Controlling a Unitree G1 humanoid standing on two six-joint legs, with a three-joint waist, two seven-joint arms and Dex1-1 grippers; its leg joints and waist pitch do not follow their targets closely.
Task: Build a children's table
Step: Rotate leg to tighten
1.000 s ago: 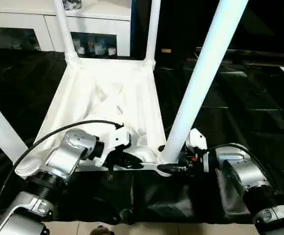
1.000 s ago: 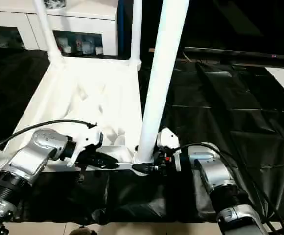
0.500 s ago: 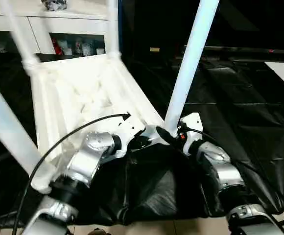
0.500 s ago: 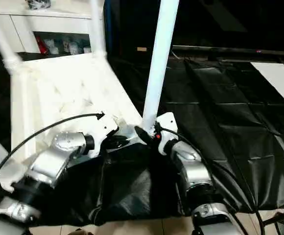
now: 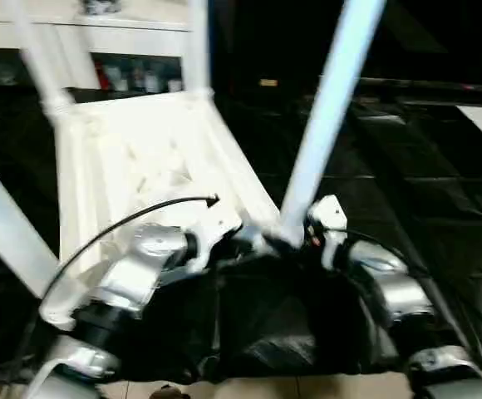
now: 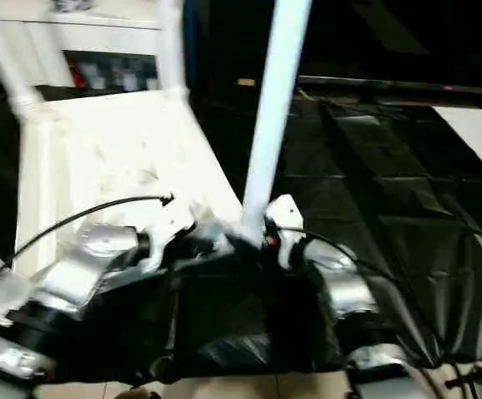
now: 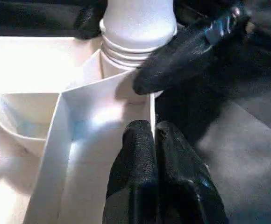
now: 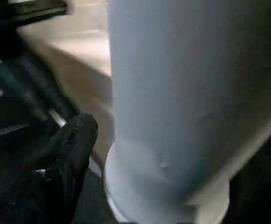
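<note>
Upside-down, the table top [image 5: 133, 158] points its legs [image 5: 328, 116] upward.

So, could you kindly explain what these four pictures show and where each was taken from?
Two come from a humanoid robot's head cameras, looking down over its silver forearms; the other two from cameras on its wrists. An upside-down white plastic table top lies on black sheeting, with round white tube legs standing in its corners. The left gripper, fingers shut, rests on the top's near rim. The right gripper is at the foot of the nearest leg, where that leg meets its corner socket.
</note>
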